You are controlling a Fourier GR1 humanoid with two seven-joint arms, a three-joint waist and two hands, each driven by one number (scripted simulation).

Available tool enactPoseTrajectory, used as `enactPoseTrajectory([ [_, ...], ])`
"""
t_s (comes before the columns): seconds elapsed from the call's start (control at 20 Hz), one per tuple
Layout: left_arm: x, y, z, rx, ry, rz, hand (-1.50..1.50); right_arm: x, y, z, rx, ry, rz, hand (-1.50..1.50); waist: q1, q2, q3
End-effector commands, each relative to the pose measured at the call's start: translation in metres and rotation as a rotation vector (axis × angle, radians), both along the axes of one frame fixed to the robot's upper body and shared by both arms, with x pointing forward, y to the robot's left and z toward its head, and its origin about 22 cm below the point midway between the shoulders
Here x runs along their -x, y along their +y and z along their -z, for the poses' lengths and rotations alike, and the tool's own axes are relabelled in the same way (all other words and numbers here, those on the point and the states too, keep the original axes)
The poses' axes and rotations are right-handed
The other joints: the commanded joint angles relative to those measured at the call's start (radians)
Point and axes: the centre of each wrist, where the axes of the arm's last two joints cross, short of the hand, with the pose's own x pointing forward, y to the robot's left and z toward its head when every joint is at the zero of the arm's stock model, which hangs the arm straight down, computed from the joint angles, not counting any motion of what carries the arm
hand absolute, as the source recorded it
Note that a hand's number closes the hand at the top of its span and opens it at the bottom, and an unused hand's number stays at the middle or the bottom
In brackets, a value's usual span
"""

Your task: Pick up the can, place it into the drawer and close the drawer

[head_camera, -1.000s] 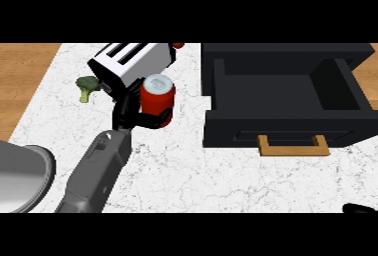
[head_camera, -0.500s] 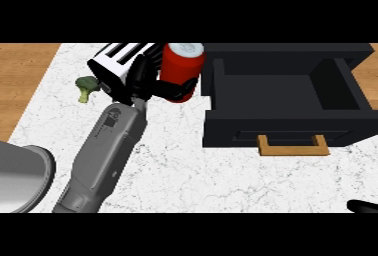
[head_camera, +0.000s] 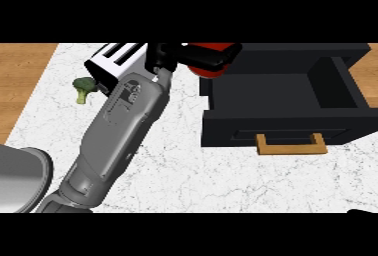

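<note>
The left robot hand point(head_camera: 176, 54) is curled around the red can point(head_camera: 214, 61), held above the open black drawer's point(head_camera: 284, 95) left rear corner. Left of the drawer, a broccoli floret point(head_camera: 83, 88) lies on the surface point(head_camera: 207, 175).

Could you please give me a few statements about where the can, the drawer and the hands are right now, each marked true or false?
1. The left hand is curled round the red can. True.
2. The can already rests on the floor of the drawer. False: it is held at the drawer's upper left corner, still in the hand.
3. The drawer is pushed shut. False: it stands open, its wooden handle toward the robot.
4. A piece of broccoli lies on the counter left of the forearm. True.
5. The right hand is gripping the handle. False: only a dark tip shows at the lower right edge.
</note>
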Motion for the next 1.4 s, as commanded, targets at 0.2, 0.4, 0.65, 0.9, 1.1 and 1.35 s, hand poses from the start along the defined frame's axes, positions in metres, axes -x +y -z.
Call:
enactPoseTrajectory([
  [0.2,-0.008,-0.051,-0.072,-0.031,0.011,-0.003,1.5,-0.017,0.005,-0.001,0.003,-0.002,-0.003,-1.5,-0.017,0.007,0.0],
  [0.4,-0.013,-0.053,-0.069,-0.06,0.028,0.017,1.5,-0.006,-0.005,-0.014,-0.007,-0.029,0.003,-1.5,-0.011,0.004,0.0],
  [0.65,-0.014,-0.077,-0.089,-0.108,0.036,-0.01,1.5,-0.012,-0.007,-0.006,-0.007,-0.026,-0.023,-1.5,-0.038,0.009,0.001],
  [0.9,-0.021,-0.079,-0.073,-0.135,0.042,-0.032,1.5,-0.016,-0.007,-0.019,-0.013,-0.03,-0.042,-1.5,-0.064,0.014,0.002],
  [1.1,-0.019,-0.089,-0.092,-0.149,0.01,-0.056,1.5,-0.025,0.005,-0.012,0.004,-0.016,-0.068,-1.5,-0.073,0.019,0.002],
  [1.35,-0.027,-0.08,-0.069,-0.158,0.017,-0.153,-1.5,-0.024,-0.001,-0.017,0.015,-0.023,-0.058,-1.5,-0.086,0.022,0.003],
])
